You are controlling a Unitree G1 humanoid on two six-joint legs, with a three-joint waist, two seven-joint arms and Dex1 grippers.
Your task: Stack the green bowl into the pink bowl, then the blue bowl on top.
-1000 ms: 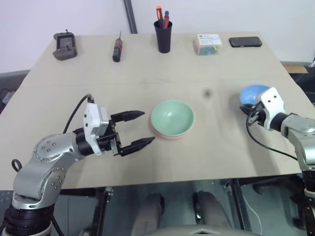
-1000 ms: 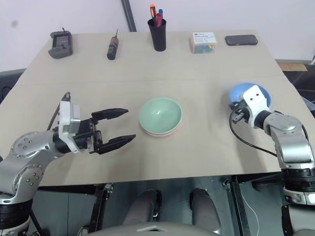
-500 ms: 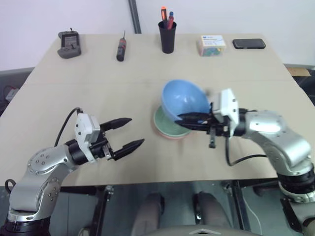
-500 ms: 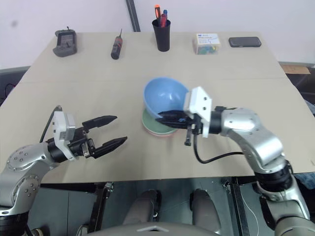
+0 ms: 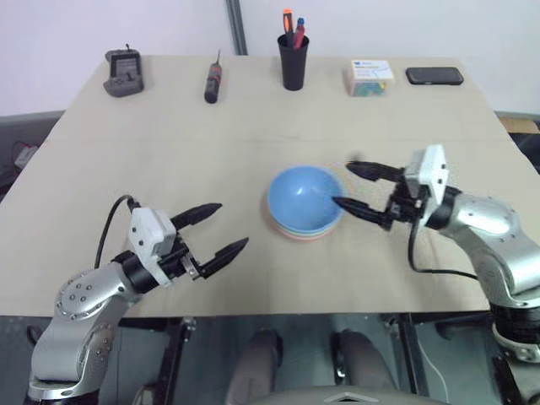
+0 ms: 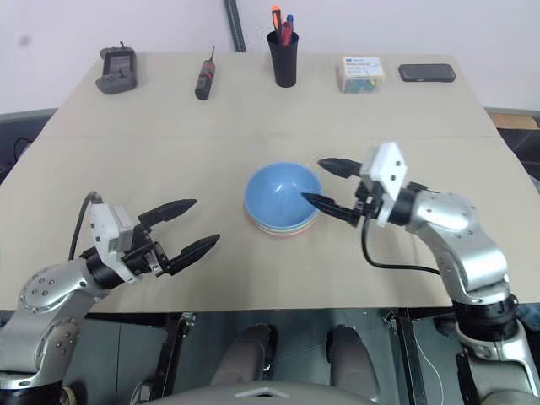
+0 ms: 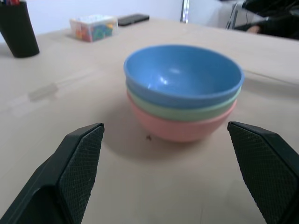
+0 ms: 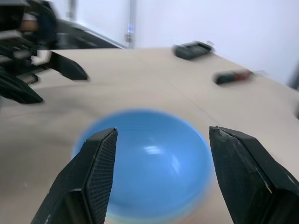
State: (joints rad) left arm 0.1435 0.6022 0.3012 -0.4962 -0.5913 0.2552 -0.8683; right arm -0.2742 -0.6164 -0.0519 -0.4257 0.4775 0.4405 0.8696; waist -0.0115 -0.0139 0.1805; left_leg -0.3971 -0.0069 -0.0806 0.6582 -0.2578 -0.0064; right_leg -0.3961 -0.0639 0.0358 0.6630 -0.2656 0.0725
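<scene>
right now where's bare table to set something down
Free: the wide band between the bowl stack and the back row, and the front edge between the left gripper and the stack. Crowded: the back edge, from the grey device past the pen cup to the phone, and around the right gripper.

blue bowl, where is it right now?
In the head views the blue bowl sits mid-table, nested on top of the green bowl and pink bowl, between the open left pincer and the open right pincer, which is beside its rim.
</scene>
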